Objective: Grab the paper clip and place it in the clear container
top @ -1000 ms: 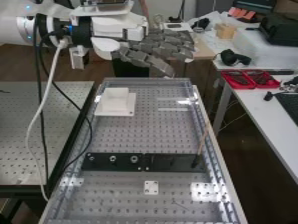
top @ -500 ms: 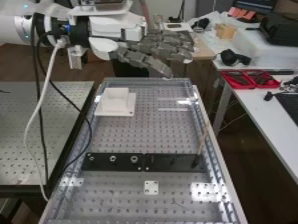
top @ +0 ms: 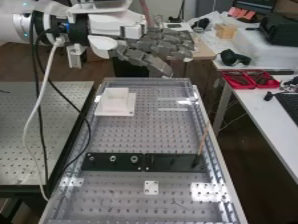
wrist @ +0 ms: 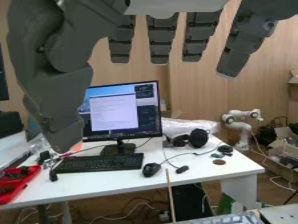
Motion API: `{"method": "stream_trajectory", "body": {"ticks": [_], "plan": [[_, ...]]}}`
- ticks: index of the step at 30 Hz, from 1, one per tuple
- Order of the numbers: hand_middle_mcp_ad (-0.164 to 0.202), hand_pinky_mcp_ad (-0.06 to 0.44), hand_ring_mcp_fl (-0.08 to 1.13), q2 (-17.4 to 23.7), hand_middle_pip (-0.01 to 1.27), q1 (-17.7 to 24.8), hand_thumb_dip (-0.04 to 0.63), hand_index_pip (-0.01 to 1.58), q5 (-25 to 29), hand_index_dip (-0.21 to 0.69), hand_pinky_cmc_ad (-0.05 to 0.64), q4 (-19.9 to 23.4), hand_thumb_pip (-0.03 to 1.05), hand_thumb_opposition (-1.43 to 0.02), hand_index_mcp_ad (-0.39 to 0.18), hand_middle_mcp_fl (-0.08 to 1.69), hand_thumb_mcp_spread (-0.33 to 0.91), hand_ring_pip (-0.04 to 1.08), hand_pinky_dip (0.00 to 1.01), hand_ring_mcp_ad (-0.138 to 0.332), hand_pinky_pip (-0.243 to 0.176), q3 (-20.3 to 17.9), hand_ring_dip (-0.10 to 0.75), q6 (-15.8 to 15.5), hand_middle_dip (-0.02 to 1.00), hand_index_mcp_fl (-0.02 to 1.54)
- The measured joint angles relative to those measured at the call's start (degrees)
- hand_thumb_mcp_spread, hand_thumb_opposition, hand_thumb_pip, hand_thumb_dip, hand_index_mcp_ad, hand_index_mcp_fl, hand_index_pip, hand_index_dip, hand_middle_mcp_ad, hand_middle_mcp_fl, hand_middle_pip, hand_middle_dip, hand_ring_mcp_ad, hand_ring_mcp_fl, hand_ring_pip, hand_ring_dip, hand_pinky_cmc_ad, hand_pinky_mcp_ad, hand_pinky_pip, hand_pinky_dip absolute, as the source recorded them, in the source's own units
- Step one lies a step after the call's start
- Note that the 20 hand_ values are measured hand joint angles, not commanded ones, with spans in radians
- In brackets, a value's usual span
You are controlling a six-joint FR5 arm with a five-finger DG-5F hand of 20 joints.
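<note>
The hand [top: 156, 49] is over the far end of the perforated bench, its dark grey fingers relaxed and apart. In the wrist view the hand [wrist: 61, 95] has a slightly bent thumb and hanging fingers, with nothing between them. A thin, faint wire shape [top: 179, 204] lies on the near part of the bench, perhaps the paper clip; I cannot tell for certain. Bright reflections on the bench's far right part suggest a see-through container [top: 174, 109], whose outline is hard to make out. The hand touches neither.
A white block on a plate [top: 116, 102] stands at the bench's far left. Black fixture plates [top: 113, 161] cross the middle, with a thin wooden stick [top: 202, 142] at their right end. A side table holds red trays [top: 249, 79]. Cables hang from the arm.
The arm's wrist and its hanging white cable have shifted very slightly left. The hand's fingers keep their relaxed shape, and the things on the bench have not moved.
</note>
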Motion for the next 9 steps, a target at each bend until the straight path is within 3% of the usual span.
{"method": "stream_trajectory", "body": {"ticks": [9], "plan": [[0.051,0.265,0.0,0.0,0.12,0.0,0.204,0.1,0.1,0.14,0.367,0.2,0.49,-0.78,-0.162,-0.01,0.37,0.08,0.42,0.113,-0.094,-0.1,0.122,0.0,0.18,0.05]]}}
